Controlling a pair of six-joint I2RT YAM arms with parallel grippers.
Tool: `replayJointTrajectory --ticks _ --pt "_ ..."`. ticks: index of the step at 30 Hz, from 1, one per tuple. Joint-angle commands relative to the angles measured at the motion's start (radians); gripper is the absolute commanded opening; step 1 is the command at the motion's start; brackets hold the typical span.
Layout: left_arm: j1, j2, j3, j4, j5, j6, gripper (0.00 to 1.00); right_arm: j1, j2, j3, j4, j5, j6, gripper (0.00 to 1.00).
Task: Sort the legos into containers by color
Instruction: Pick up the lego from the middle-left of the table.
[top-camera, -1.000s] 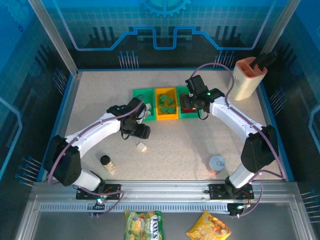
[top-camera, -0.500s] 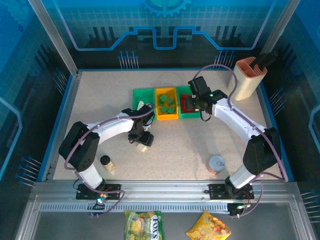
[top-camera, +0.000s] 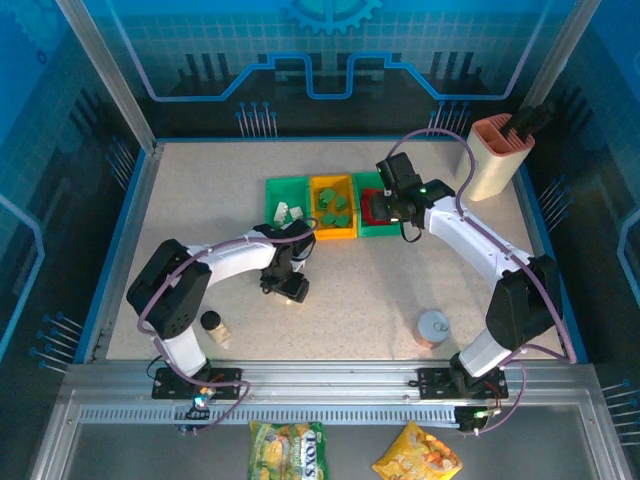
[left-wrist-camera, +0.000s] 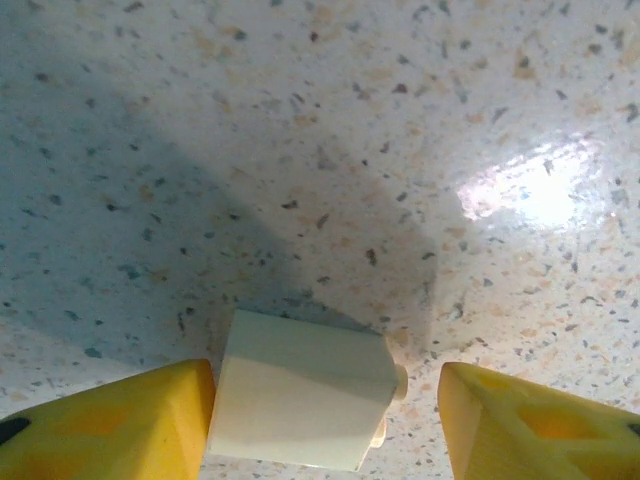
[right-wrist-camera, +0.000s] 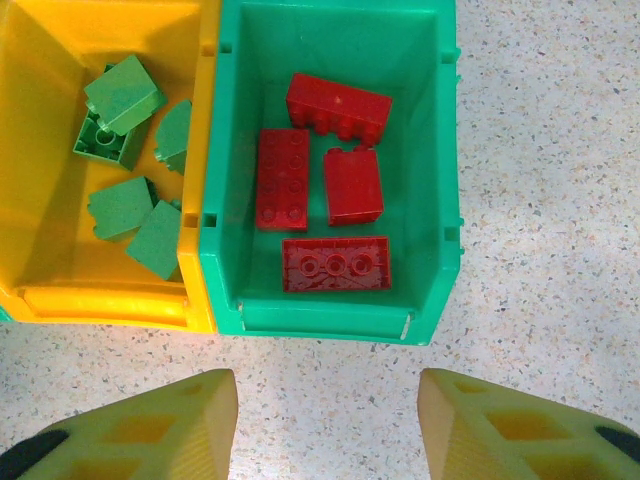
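left hand (top-camera: 288, 287) spread astride the cream lego (left-wrist-camera: 305, 402) on the bench (left-wrist-camera: 300, 150), one finger touching its side, the other apart; risk: uneven closing skids or twists it out; right hand (right-wrist-camera: 325, 400) spread, empty, above the red-filled container (right-wrist-camera: 410, 150).

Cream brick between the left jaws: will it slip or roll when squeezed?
The cream brick looks rigid and flat-sided, so it probably won't roll. Its smooth plastic may slip. Only one jaw touches it, so it might slide sideways first.
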Motion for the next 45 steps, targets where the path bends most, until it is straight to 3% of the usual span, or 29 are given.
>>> replayJointTrajectory --ticks 1,12,28,45 --pt "-0.017 -0.002 -0.020 -0.019 0.014 -0.028 0.59 -0.013 -0.030 -0.012 -0.003 -0.002 -0.008 0.51" --pt "-0.035 0.010 -0.036 -0.018 -0.004 -0.057 0.53 -0.013 -0.030 -0.030 0.000 0.001 -0.011 0.50" --pt "-0.036 0.056 -0.026 -0.007 -0.014 -0.056 0.52 -0.013 -0.025 -0.028 -0.011 0.007 -0.009 0.50" --pt "-0.033 -0.002 0.044 -0.037 -0.088 -0.067 0.45 -0.014 -0.042 -0.030 -0.027 0.028 -0.026 0.50"
